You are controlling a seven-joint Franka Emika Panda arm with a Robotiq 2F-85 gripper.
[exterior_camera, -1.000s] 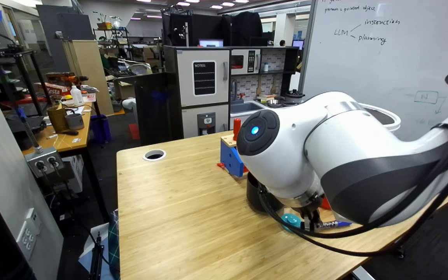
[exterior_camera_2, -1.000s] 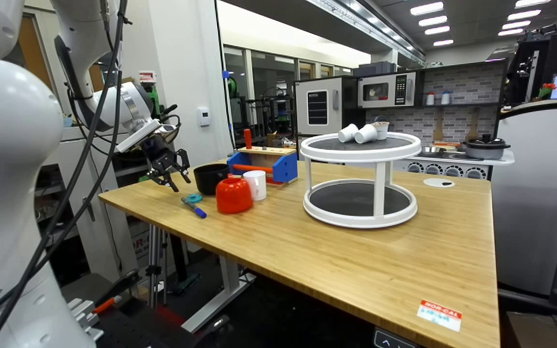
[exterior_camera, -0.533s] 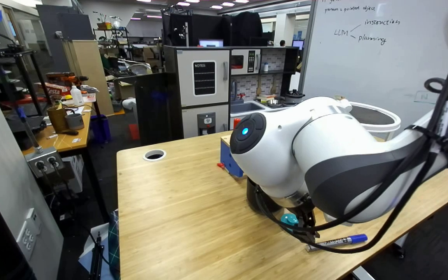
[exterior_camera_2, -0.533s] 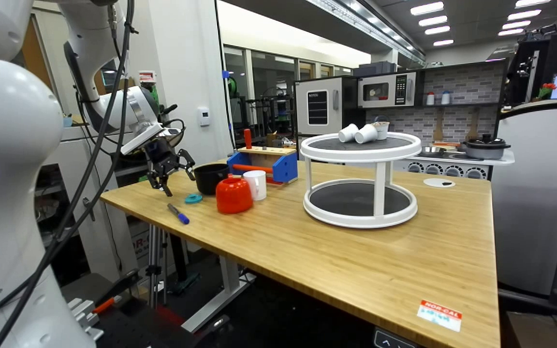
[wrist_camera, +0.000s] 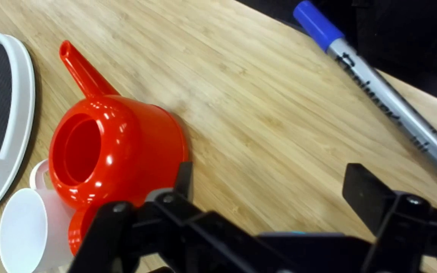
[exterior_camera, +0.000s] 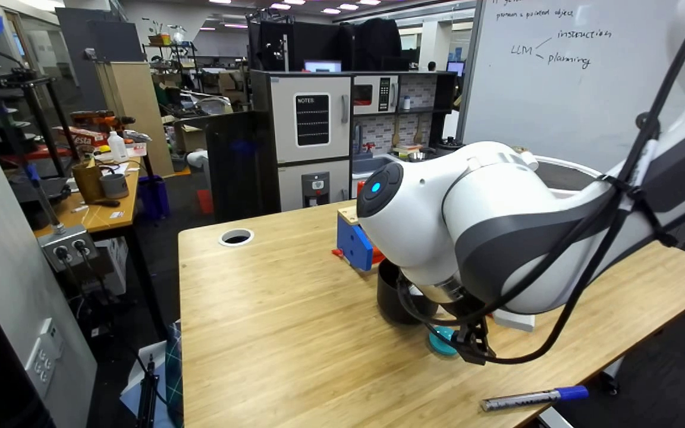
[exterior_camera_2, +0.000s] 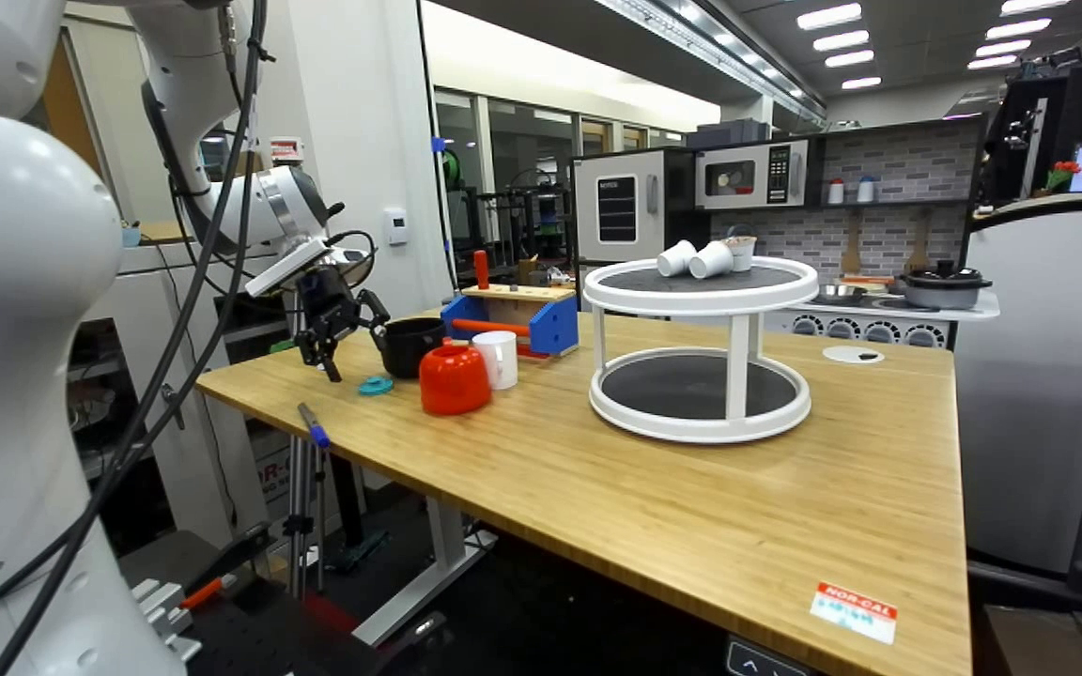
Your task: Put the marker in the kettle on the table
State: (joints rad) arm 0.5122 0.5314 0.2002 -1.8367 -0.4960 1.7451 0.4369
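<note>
Red and glossy, the kettle (wrist_camera: 154,136) stands on the table (exterior_camera_2: 691,507), and in the wrist view we see into its round mouth. We find the marker (wrist_camera: 378,91), silver with a blue cap, well apart from the kettle, out at the table's edge with the cap reaching past it; whether it lies flat or tips, we cannot tell. To the kettle's left in an exterior view, the gripper (exterior_camera_2: 358,361) hangs above the table, released: the wrist view shows us its fingers (wrist_camera: 366,197) spread wide, one overlapping the kettle. Just beside the kettle we see a white mug (wrist_camera: 25,231), and cannot tell if they touch. In an exterior view a turquoise disc (exterior_camera_2: 375,386) lies left of the kettle, a black pot (exterior_camera_2: 409,351) stands behind and left of it, a blue-sided bench (exterior_camera_2: 552,326) behind it, and well to its right a white two-tier stand (exterior_camera_2: 699,302) carries white cups (exterior_camera_2: 712,261).
</note>
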